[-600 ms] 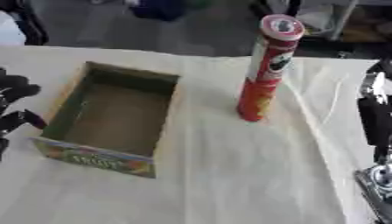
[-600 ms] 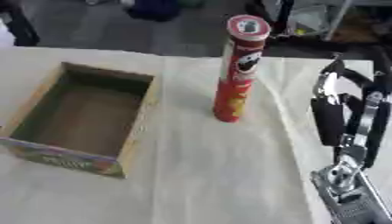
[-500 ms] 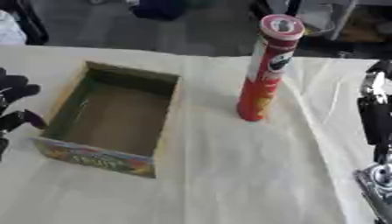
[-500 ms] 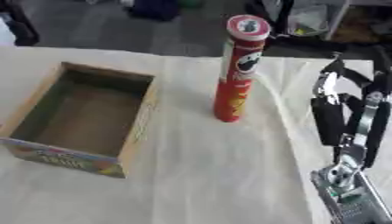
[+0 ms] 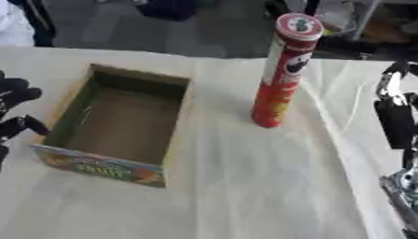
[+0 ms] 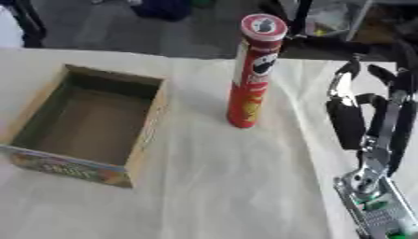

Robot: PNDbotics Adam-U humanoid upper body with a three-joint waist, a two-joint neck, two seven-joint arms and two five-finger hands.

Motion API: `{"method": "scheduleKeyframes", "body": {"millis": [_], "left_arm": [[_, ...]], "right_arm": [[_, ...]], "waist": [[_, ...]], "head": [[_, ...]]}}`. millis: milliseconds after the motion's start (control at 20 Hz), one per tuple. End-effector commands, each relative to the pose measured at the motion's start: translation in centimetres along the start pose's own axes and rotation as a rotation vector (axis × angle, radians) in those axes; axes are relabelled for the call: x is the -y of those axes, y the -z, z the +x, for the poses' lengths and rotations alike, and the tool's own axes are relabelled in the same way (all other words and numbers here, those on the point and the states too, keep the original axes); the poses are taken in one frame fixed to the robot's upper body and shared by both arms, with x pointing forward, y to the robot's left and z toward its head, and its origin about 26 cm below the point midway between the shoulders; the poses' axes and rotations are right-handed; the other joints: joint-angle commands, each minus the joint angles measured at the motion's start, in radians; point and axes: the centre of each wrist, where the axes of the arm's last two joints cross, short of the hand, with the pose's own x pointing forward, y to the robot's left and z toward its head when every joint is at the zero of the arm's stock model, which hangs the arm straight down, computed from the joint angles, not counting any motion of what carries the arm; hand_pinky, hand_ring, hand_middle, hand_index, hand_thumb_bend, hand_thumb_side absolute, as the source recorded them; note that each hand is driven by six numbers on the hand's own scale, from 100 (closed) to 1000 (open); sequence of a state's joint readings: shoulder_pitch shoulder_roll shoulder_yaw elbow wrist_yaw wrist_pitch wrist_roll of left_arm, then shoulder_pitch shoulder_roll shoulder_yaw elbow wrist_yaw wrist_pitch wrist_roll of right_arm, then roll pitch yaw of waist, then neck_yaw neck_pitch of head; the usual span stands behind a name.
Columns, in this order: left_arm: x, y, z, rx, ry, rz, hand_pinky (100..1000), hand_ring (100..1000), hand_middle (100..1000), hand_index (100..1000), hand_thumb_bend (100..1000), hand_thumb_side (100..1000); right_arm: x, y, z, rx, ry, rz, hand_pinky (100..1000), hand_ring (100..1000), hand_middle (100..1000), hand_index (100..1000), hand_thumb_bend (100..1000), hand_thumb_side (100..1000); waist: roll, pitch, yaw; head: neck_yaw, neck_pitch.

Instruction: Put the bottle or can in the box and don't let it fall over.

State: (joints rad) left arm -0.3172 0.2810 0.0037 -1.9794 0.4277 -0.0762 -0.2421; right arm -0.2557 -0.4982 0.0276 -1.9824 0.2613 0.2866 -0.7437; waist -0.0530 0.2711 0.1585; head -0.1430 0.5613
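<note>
Here the tall red can [image 5: 282,72] stands upright on the table [image 5: 245,186], which is covered with a pale cloth. Its round lid faces up and a printed face shows on its side. Nothing touches the can.

The box [image 5: 121,122] lies to the left of the can, apart from it, with bare cloth between the two. It is an open cardboard box, its top open to the camera, and nothing shows inside but its brown floor and walls. The near wall of the box, the one farthest from the can's level, carries a bright printed picture in several colours. The far wall of the box sits roughly level with the lower half of the can.

The right hand [image 6: 384,116] is to the right of the can, well apart from it, near the right edge of the table. Its black fingers [image 6: 347,119] point upward, bent and spread a little, holding nothing; the silver wrist parts sit below them, nearer the camera than the can's base. In the left eye view only the edge of this hand shows.

The left hand [image 5: 15,109] is far to the left of the can, beyond the box, just beside the box's left wall. Only some black fingers show at the edge of the left eye view, and they look slack and spread, with nothing in them; whether they touch the box I cannot tell. The right eye view does not show this hand.

Behind the can, past the far edge of the table, lie a dark floor and some blurred things that I cannot make out.
</note>
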Motion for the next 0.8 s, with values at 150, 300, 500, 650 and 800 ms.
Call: {"method": "scheduleKeyframes", "body": {"millis": [150, 300, 500, 650, 800], "left_arm": [[0.0, 0.2, 0.7, 0.013, 0.016, -0.018, 511, 795, 720, 838, 100, 658], [0.0, 0.2, 0.7, 0.01, 0.017, -0.019, 511, 795, 720, 837, 100, 658], [-0.1, 0.1, 0.7, 0.004, 0.02, -0.02, 511, 796, 721, 837, 100, 658], [-0.1, 0.1, 0.7, 0.002, 0.02, -0.021, 511, 796, 721, 836, 100, 657], [-0.1, 0.0, 0.7, -0.001, 0.022, -0.021, 511, 795, 720, 836, 100, 657]], "right_arm": [[1.9, 3.5, 1.8, 0.08, -0.286, 0.043, 477, 855, 975, 951, 100, 590], [2.5, 5.2, 3.0, 0.083, -0.381, 0.073, 482, 855, 965, 941, 100, 601], [3.2, 7.0, 4.6, 0.074, -0.447, 0.095, 496, 856, 955, 933, 100, 608], [3.6, 7.9, 5.5, 0.072, -0.478, 0.129, 503, 859, 958, 938, 100, 649], [3.9, 8.6, 6.4, 0.072, -0.492, 0.16, 508, 861, 962, 943, 100, 672]], "waist": [[0.001, -0.024, -0.001], [-0.002, -0.026, -0.002], [-0.006, -0.029, -0.002], [-0.007, -0.03, 0.0], [-0.007, -0.032, 0.0]], "head": [[-0.001, 0.008], [-0.005, 0.01], [-0.02, 0.005], [-0.03, -0.001], [-0.035, -0.005]]}}
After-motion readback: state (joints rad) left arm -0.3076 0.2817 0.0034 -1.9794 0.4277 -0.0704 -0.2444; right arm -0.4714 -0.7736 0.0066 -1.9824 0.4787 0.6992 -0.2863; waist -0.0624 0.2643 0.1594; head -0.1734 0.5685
